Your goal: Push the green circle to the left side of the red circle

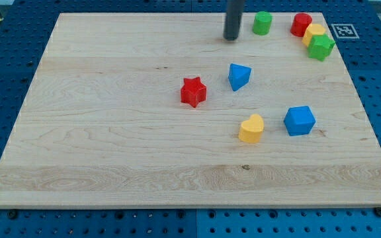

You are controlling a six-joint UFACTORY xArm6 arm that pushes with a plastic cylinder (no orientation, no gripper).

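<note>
The green circle [262,23] stands near the view's top edge of the wooden board, right of centre. The red circle [301,24] is further to the view's right, with a gap between the two. My tip [231,38] rests on the board just to the view's left of the green circle, a short gap apart and slightly lower in the view.
A yellow block [313,33] and a green star-shaped block [321,47] crowd against the red circle at the top right. A blue triangular block [239,76], a red star [193,92], a yellow heart [251,128] and a blue cube [299,121] lie mid-board.
</note>
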